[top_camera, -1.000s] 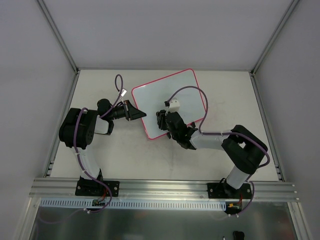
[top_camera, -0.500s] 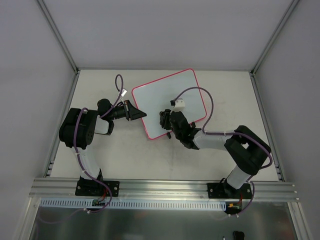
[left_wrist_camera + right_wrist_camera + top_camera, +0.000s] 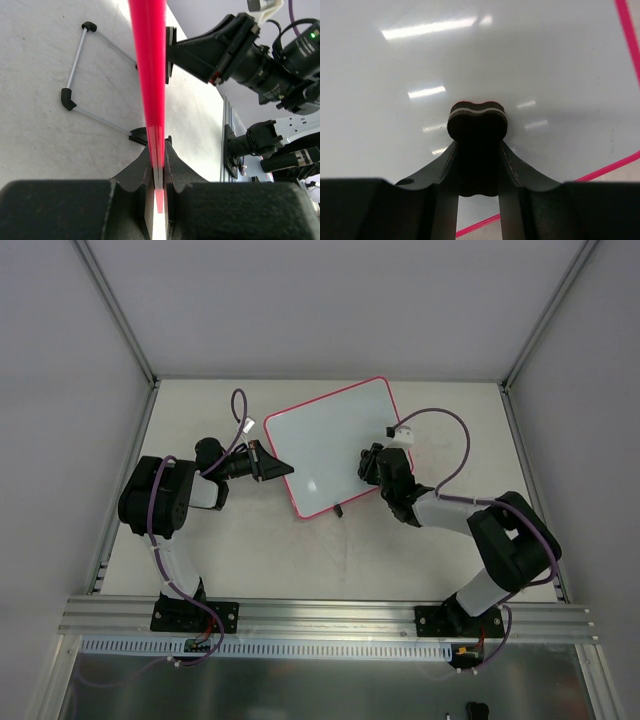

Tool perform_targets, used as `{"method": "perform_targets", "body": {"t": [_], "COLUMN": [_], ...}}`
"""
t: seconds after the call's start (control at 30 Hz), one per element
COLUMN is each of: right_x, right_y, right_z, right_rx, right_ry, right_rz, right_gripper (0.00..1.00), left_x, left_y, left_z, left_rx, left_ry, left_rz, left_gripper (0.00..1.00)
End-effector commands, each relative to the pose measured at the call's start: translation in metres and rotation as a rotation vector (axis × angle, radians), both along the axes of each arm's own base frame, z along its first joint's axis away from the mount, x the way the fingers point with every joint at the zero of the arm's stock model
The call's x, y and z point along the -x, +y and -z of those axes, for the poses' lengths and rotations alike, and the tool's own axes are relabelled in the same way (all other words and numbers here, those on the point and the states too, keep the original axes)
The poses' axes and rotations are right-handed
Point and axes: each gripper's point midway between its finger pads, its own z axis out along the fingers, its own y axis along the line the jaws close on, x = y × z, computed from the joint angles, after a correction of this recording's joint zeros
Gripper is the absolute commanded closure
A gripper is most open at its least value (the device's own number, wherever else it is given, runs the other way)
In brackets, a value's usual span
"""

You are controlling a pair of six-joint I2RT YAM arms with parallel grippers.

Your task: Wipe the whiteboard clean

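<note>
The whiteboard (image 3: pixel 330 445) lies tilted on the table, glossy white with a thin pink-red frame, and no writing shows on it. My left gripper (image 3: pixel 279 467) is shut on its left edge; in the left wrist view the red frame (image 3: pixel 150 75) runs straight up from between the jaws of that gripper (image 3: pixel 158 152). My right gripper (image 3: pixel 368 462) is over the board's right part, shut on a small black eraser (image 3: pixel 477 127). The eraser's face presses against the white surface (image 3: pixel 470 55).
Two wire legs with black feet (image 3: pixel 68 98) fold out under the board on the table. A black clip (image 3: pixel 341 508) sticks out at the board's near edge. The enclosure walls stand close on the left, right and back, and an aluminium rail (image 3: pixel 330 615) crosses in front.
My right gripper has slid with the eraser from the board's near edge to the right and farther back across its surface. The left gripper and the board have stayed put.
</note>
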Motion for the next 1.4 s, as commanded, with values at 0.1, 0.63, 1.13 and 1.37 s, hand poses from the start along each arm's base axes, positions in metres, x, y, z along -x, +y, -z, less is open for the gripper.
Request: {"method": "perform_targets", "body": {"t": [0.1, 0.63, 1.13, 1.37], "right_x": [-0.013, -0.019, 0.058, 0.074], "right_y": [-0.075, -0.063, 0.07, 0.113], "right_z": [0.037, 0.039, 0.043, 0.046], "right_rx": [0.102, -0.048, 0.024, 0.041], "right_ry": [0.101, 0.083, 0.075, 0.049], "right_rz": [0.185, 0.121, -0.148, -0.227], "right_gripper": [1.0, 1.0, 1.0, 1.0], "left_x": [0.011, 0.011, 0.011, 0.011], "left_y": [-0.006, -0.006, -0.006, -0.005], "left_z": [-0.058, -0.058, -0.058, -0.058], "left_rx": [0.028, 0.03, 0.029, 0.029], "left_ry": [-0.466, -0.464, -0.464, -0.463], "left_rz": [0.078, 0.078, 0.076, 0.076], "left_gripper": [1.0, 1.0, 1.0, 1.0]}}
